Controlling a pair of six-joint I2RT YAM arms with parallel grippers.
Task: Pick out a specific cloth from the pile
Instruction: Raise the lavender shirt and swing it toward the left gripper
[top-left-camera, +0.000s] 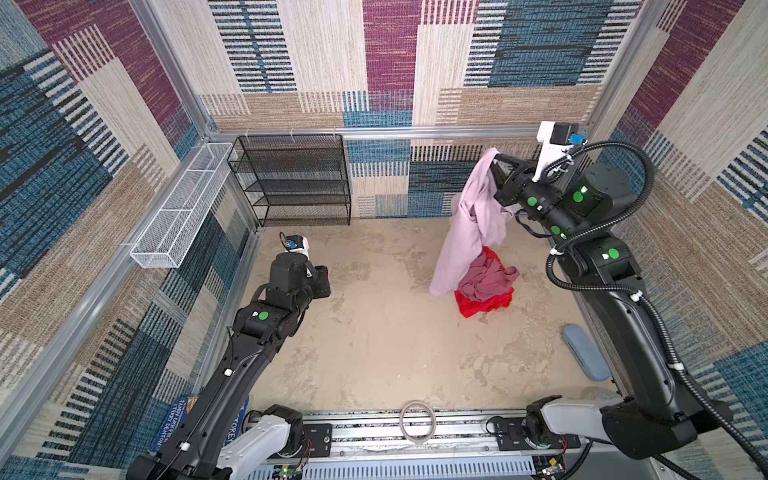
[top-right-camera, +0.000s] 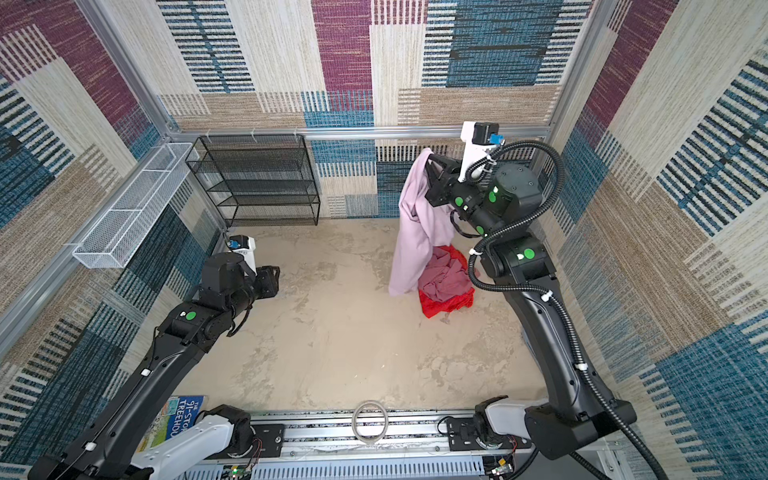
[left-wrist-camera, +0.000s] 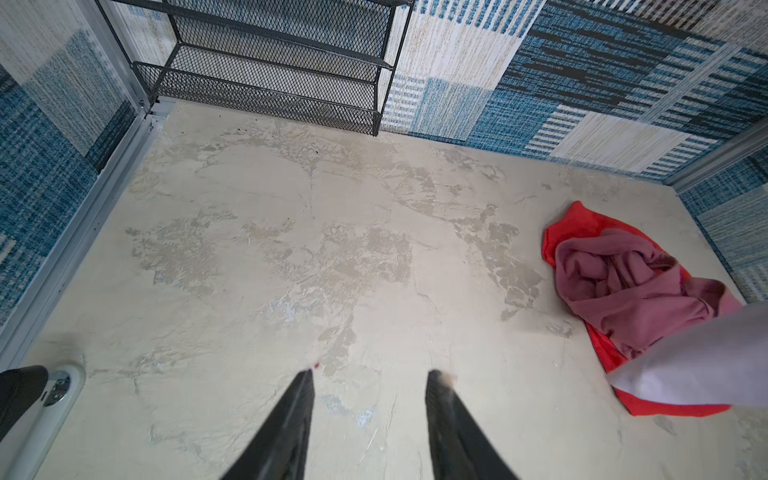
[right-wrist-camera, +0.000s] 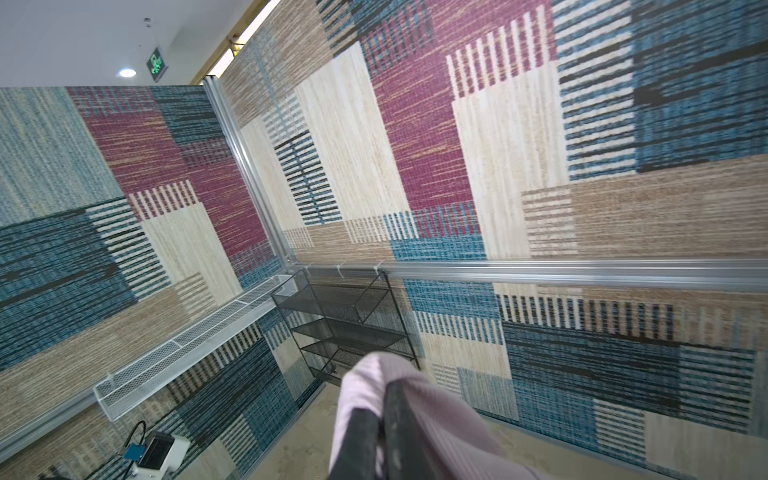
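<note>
Right fingers (top-left-camera: 496, 165) pressed together, pinching the top edge of the pale lilac-pink cloth (top-left-camera: 469, 232), raised high above the tabletop (top-left-camera: 374, 332) near the back wall; same in the right wrist view, dark fingers (right-wrist-camera: 399, 419) clamped with cloth (right-wrist-camera: 440, 415) bunched over and around them. In both top views the cloth (top-right-camera: 419, 237) hangs in a long drape from the grip, its lower end down at the left edge of the pile (top-left-camera: 486, 291); can't tell whether it touches the tabletop or the pile. The pile sits on the tabletop's right-rear part: a crumpled dusty mauve cloth (top-left-camera: 488, 278) on top of a bright red cloth (top-left-camera: 482, 306), also seen in the left wrist view, mauve (left-wrist-camera: 623, 286) over red (left-wrist-camera: 573, 224), with the lilac end (left-wrist-camera: 698, 361) in front of them. Left fingers (left-wrist-camera: 299, 403) spread apart, holding nothing, above bare tabletop, well apart from the pile; the left arm's end (top-left-camera: 320, 282) is at the left side. Black mesh rack (top-left-camera: 295, 178) stands against the back wall, white wire basket (top-left-camera: 183, 208) on the left wall rail, tape ring (top-left-camera: 417, 420) at the front rail, blue-grey pad (top-left-camera: 586, 351) by the right wall.
</note>
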